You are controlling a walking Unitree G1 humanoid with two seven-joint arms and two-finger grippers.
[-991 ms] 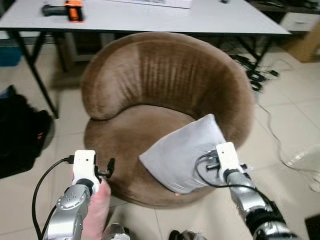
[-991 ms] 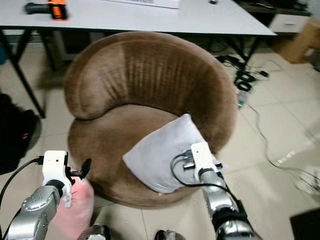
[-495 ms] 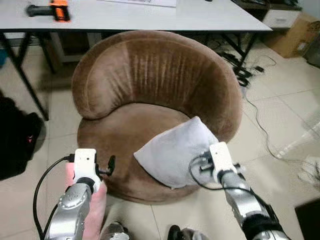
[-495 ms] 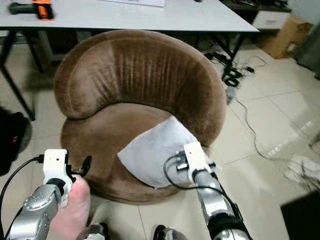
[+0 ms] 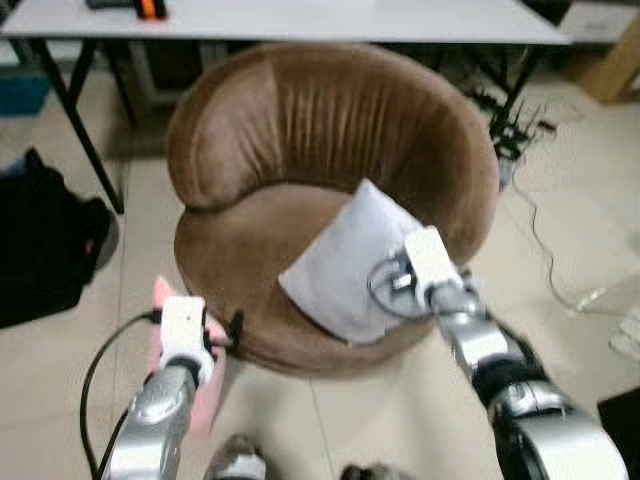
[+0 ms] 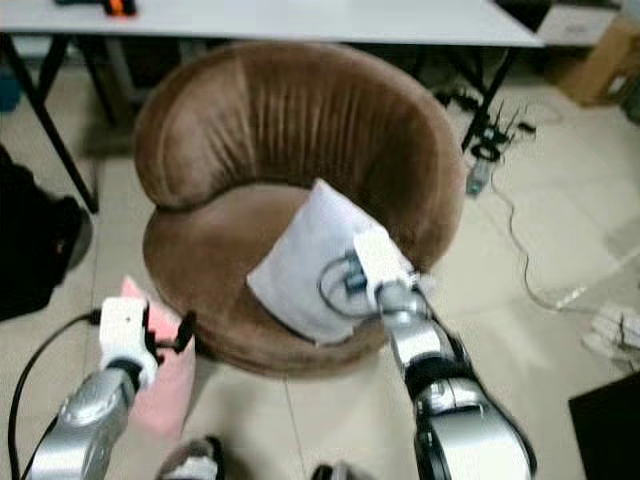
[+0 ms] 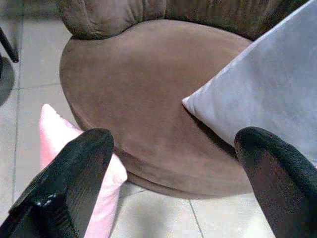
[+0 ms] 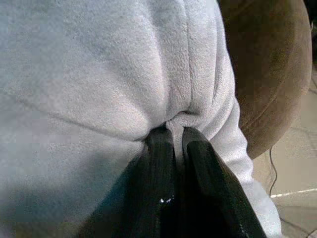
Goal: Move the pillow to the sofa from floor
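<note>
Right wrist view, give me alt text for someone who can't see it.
The right end effector pinches a fold of a light grey pillow between its two black fingers, which are shut on the fabric. Beyond the pillow's edge is the brown sofa, with pale tiled floor past it.

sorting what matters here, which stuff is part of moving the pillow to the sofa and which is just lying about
Part of the job:
- grey pillow, pinched by the right gripper
- brown sofa, pillow resting on its seat

Just lying about:
- pink pillow on the floor by the open left gripper
- white table
- black bag
- cables
</note>
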